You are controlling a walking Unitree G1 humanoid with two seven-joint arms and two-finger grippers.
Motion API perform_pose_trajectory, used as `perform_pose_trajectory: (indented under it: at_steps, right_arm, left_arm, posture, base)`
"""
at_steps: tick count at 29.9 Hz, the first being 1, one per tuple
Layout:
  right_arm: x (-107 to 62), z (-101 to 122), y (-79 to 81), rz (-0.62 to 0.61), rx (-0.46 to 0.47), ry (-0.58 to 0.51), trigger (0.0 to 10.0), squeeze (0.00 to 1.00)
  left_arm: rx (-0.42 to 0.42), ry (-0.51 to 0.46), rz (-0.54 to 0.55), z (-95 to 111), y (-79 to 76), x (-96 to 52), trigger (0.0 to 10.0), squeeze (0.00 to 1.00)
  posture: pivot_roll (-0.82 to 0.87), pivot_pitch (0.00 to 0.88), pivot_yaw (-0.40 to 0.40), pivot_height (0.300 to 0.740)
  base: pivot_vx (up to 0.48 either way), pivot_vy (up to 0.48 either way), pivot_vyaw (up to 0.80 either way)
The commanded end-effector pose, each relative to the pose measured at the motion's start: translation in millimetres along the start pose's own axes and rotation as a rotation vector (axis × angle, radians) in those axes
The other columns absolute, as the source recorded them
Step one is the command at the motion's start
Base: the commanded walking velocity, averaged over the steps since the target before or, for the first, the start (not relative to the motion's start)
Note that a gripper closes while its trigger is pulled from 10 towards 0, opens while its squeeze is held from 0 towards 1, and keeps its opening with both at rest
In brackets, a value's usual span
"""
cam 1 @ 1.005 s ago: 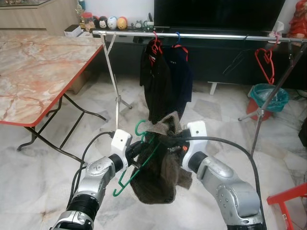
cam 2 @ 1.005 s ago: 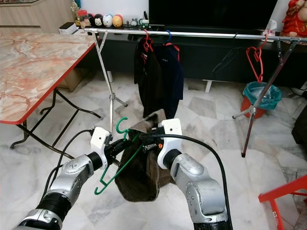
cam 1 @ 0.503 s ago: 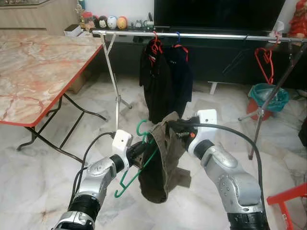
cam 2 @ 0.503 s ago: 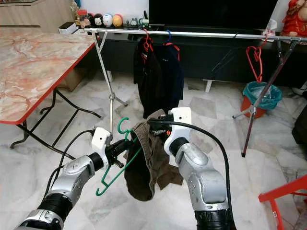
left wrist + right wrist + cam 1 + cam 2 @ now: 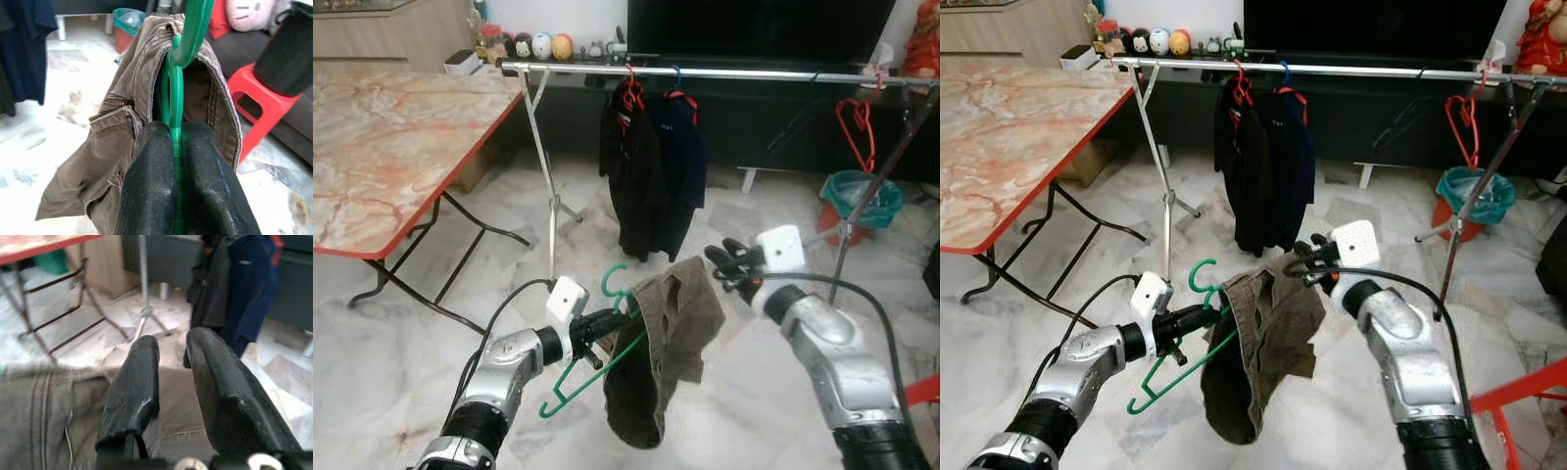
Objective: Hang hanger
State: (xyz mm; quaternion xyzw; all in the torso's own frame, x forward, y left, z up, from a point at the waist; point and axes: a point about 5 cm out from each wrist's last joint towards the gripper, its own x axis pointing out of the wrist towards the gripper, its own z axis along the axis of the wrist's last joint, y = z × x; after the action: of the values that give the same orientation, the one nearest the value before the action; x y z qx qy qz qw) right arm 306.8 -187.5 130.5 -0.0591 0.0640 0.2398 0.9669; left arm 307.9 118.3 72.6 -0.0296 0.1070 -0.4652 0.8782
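A green hanger (image 5: 610,278) is clamped at its neck by my left gripper (image 5: 610,321), low in front of me. Brown trousers (image 5: 664,343) hang draped over the hanger's right side, folded and drooping towards the floor. In the left wrist view the black fingers (image 5: 151,181) press together on the green hanger (image 5: 176,93), the trousers (image 5: 102,161) wrapped round it. My right gripper (image 5: 728,261) floats open just right of the trousers, apart from them, nothing between its fingers (image 5: 134,382). The metal clothes rail (image 5: 734,73) runs across farther ahead.
Dark garments (image 5: 651,166) on red and blue hangers hang from the rail's middle; an empty red hanger (image 5: 854,122) hangs at its right end. A marble-top folding table (image 5: 382,147) stands left. A teal bin (image 5: 862,196) and a red stool (image 5: 922,392) are right.
My right gripper let go of the trousers and pulled away to the right and up. The trousers dropped and now hang from the hanger alone. The left gripper kept its hold.
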Motion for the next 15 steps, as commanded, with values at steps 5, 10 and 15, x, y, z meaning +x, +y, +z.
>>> perform_pose_trajectory:
  at_steps: [5, 10, 15]
  right_arm:
    - [-26.6, -15.0, 6.7, 0.33, 0.044, 0.003, 10.0, 0.0]
    - [-35.2, -16.6, -4.2, 0.359, 0.069, -0.006, 10.0, 0.0]
    - [-40.8, -8.6, -18.6, 0.366, 0.143, -0.096, 10.0, 0.0]
  left_arm:
    - [0.078, 0.009, -0.169, 14.7, -11.0, 2.4, 10.0, 0.0]
    - [0.105, 0.042, -0.236, 14.4, -15.2, -0.3, 10.0, 0.0]
    - [0.135, 0.071, -0.294, 13.6, -20.6, -1.3, 10.0, 0.0]
  posture:
    - [0.04, 0.0, -0.006, 0.74]
    - [0.04, 0.0, -0.007, 0.74]
    - [0.04, 0.0, -0.008, 0.74]
  base:
    - [0.0, 0.0, 0.0]
    - [0.0, 0.0, 0.0]
    - [0.0, 0.0, 0.0]
